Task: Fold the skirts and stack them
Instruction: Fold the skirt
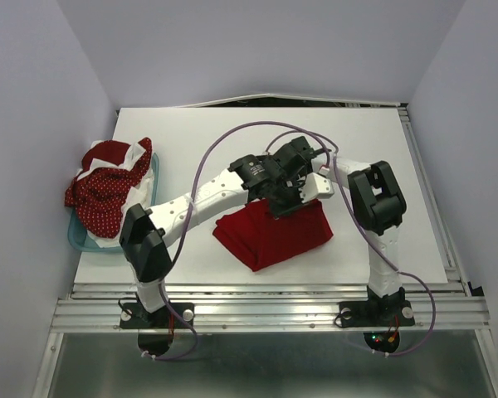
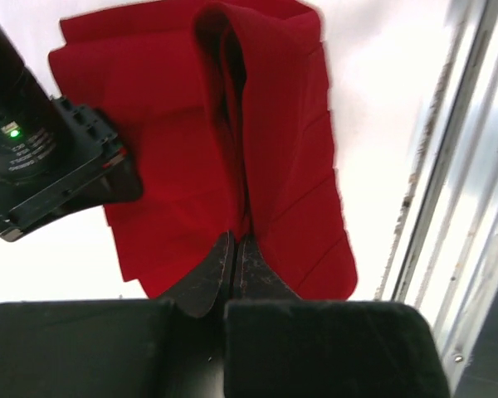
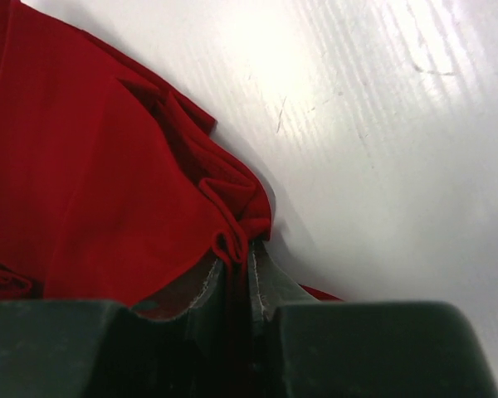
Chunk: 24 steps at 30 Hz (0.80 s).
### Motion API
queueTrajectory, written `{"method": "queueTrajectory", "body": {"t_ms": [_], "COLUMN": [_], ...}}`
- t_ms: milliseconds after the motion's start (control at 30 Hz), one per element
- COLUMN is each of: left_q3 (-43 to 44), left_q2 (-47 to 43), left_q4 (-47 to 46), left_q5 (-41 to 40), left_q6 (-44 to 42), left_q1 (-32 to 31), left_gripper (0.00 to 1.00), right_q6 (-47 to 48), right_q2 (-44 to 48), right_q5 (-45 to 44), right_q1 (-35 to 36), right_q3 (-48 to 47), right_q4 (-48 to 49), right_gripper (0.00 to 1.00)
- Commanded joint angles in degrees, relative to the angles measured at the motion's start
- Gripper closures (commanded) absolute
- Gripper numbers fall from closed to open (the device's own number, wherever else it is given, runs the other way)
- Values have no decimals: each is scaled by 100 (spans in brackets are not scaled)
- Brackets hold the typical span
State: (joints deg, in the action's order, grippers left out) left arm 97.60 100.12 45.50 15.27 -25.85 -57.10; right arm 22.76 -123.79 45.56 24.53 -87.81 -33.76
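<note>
A white table (image 1: pixel 191 133) stood between pale walls (image 1: pixel 33 99). A teal tub (image 1: pixel 76 239) at its left edge held dotted skirts (image 1: pixel 100 199) in a heap. The red skirt (image 1: pixel 270 236) lay folded mid-table toward the near side, pleated, with a raised ridge along its middle. Both arms bent inward over its far edge. The left gripper (image 2: pixel 232 253) was pinched tight on that ridge. The right gripper (image 3: pixel 249 253) had its fingers nearly together on a bunched corner.
</note>
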Motion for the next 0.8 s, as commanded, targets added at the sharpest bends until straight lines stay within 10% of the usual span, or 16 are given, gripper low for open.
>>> {"method": "queueTrajectory", "body": {"t_ms": [0,767], "left_q3": [286,-2263], "left_q2": [210,-141], "left_q4": [170,-2878], "left_q5": [3,-1025], "left_q6": [-474,-597], "left_q1": [252,1017], "left_gripper": [100,100], "right_q6": [53,70], "right_q2": [329,338], "right_q5": [120,445], "right_q1": [104,104], "right_q3": [264,335], "right_q4": [71,10], "right_gripper": [83,89]}}
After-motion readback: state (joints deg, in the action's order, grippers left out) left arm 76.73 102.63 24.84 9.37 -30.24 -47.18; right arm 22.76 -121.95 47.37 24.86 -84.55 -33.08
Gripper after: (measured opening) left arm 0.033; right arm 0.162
